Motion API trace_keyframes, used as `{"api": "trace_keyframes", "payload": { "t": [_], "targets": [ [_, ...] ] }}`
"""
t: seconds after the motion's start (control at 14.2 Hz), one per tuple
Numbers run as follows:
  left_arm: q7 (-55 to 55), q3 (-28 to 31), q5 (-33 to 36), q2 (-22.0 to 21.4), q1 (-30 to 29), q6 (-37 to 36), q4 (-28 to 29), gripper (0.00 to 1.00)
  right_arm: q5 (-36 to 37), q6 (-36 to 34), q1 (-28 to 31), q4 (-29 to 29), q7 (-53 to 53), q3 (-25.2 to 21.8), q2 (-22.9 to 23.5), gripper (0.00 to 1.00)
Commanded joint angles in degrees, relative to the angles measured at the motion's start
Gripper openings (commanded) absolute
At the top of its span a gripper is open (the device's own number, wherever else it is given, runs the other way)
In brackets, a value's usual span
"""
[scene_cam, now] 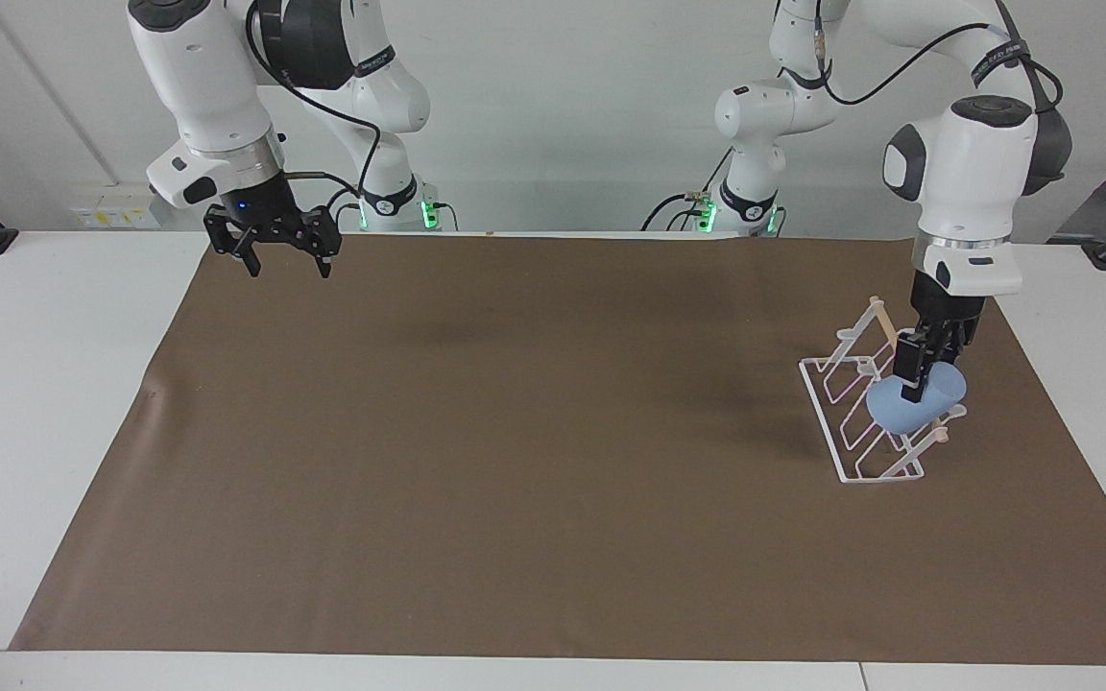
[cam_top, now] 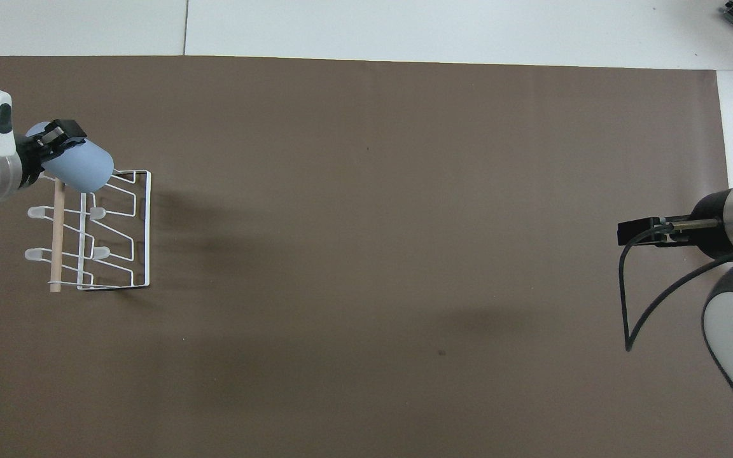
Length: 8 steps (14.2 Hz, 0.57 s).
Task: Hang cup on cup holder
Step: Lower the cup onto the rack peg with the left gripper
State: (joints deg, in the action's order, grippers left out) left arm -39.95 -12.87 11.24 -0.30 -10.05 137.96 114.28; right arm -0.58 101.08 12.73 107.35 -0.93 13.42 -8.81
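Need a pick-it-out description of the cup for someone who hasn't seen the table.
Start at the brown mat covering the table and go to the left arm's end, where a white wire cup holder stands. The cup is at that rack, tilted over its wooden dowel and gripped around its body by the left tool. It is the only light-blue thing in view: a small, smooth, handleless tumbler.

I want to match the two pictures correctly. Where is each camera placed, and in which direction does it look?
Facing view: high across the table, looking at the robots; both arms show, cut off at the top, left gripper holding the cup at the cup holder.
Overhead view: above the robots' end, looking steeply down; only wrists and grippers show.
Shared: cup, cup holder, right gripper.
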Motion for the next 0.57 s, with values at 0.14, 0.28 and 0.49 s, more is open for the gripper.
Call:
{"api": "trace_keyframes", "payload": {
  "t": [0.14,0.28,0.49],
  "targets": [
    [-1.7,0.0,2.1,-0.1,0.4,1.7,1.8,0.00,0.3,-0.4,0.8,-1.1,-0.8,0.5,-1.3,1.00],
    [-1.7,0.0,2.1,-0.1,0.4,3.2,3.3,0.00,0.3,-0.4,0.8,-1.1,-0.8,0.5,-1.3,1.00],
    [-2.1,0.0,2.1,0.1,0.5,3.8,4.0,0.00,0.3,-0.4,0.8,-1.1,-0.8,0.5,-1.3,1.00]
  ]
}}
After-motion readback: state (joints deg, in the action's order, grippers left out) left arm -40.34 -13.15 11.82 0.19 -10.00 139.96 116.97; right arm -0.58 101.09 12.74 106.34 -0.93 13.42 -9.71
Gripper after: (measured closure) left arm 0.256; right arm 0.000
